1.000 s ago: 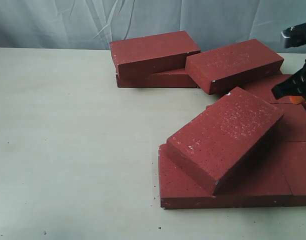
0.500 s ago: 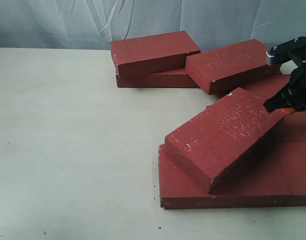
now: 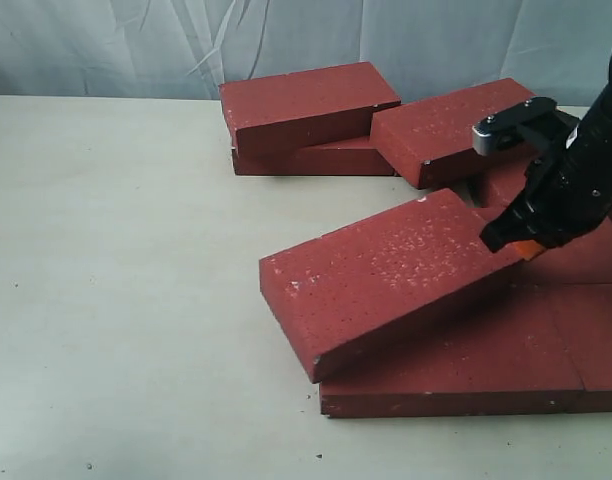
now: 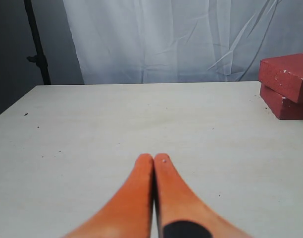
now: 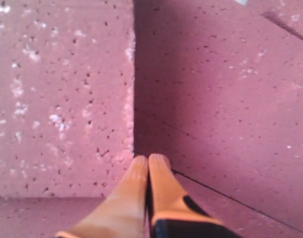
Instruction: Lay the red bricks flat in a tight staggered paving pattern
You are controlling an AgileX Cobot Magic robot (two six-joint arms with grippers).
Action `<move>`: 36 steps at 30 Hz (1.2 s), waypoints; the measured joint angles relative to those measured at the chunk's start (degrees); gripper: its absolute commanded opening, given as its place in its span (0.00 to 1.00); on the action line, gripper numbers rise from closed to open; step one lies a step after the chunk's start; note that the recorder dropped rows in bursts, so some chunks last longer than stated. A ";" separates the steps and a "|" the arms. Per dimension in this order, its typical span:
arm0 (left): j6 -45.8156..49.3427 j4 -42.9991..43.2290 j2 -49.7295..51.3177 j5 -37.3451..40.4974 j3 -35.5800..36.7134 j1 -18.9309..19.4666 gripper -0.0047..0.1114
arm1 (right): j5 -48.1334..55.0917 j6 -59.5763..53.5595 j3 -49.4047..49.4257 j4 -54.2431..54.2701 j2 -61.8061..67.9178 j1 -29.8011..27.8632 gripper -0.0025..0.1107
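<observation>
Dark red, grainy rectangular brick [image 3: 386, 275] propped aslant mid-frame, both grippers closed on nothing.
My left gripper [image 4: 154, 163] hangs, fingers together, over the pale wooden table [image 3: 136, 300]. Two stacked bricks [image 3: 306, 105] sit upper centre. The slanted one leans on flat bricks [image 3: 506, 370] lower right, with my right gripper [image 3: 511, 240], fingers together, at its raised end. I judge it heavy, stiff and gritty: best shoved at an end face.
</observation>
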 measured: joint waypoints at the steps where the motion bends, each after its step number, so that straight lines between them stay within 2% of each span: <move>1: 0.00 0.00 0.00 0.00 0.00 0.00 0.04 | 0.27 0.00 0.00 0.77 -0.12 0.16 0.02; 9: 0.00 0.00 0.00 0.00 0.00 0.00 0.04 | 4.76 0.00 0.00 9.03 -2.44 1.98 0.02; 14: 0.00 0.00 0.00 0.00 0.00 0.00 0.04 | 8.65 -1.03 0.00 9.71 -4.11 3.04 0.02; 21: 0.00 0.00 0.00 0.00 0.00 0.00 0.04 | 16.54 -1.10 0.00 9.84 -13.31 3.18 0.02; 25: 0.00 0.00 0.00 0.00 0.00 0.00 0.04 | 18.37 -5.00 0.00 17.08 -18.10 3.83 0.02; 30: 0.00 0.00 0.00 0.00 0.00 0.00 0.04 | 18.37 -10.28 0.62 21.16 -17.80 12.68 0.02; 36: 0.00 0.00 0.00 0.00 0.00 0.00 0.04 | 18.94 -12.09 1.02 13.69 -12.51 23.76 0.02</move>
